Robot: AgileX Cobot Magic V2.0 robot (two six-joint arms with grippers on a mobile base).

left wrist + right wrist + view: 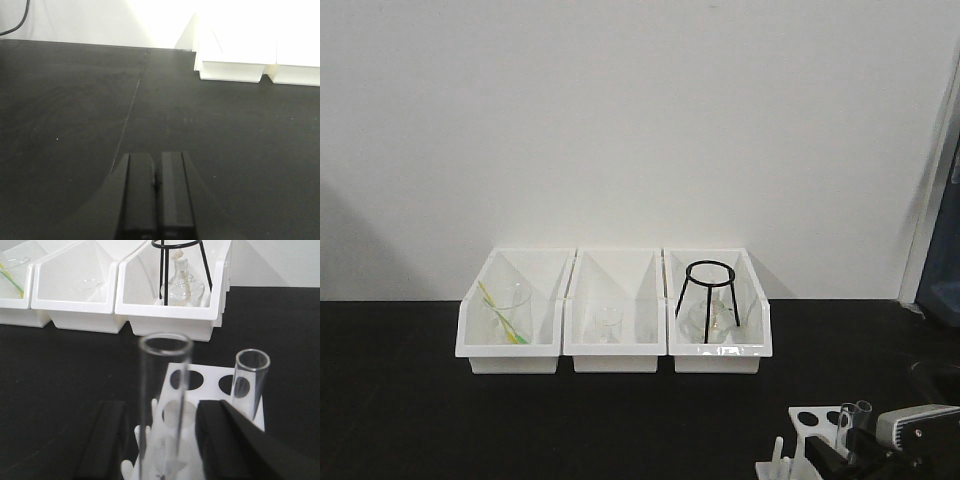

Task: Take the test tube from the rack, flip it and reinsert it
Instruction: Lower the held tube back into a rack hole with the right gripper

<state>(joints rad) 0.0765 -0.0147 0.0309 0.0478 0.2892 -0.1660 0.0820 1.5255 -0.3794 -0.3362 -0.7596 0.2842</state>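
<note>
Test tube [162,405] upright between spread right gripper [162,440] fingers, over rack [212,390]; contact unclear.

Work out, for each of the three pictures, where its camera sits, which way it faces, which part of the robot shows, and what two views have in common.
Exterior front-facing: raised, facing the wall across the black table; right claw at the rack, bottom right.
Left wrist: low above the table, facing the bins; left claw shut, empty.
Right wrist: behind the right claw, facing the rack; fingers either side of a test tube.
Shared: front and right-wrist views both show the black tripod in a bin.
</note>
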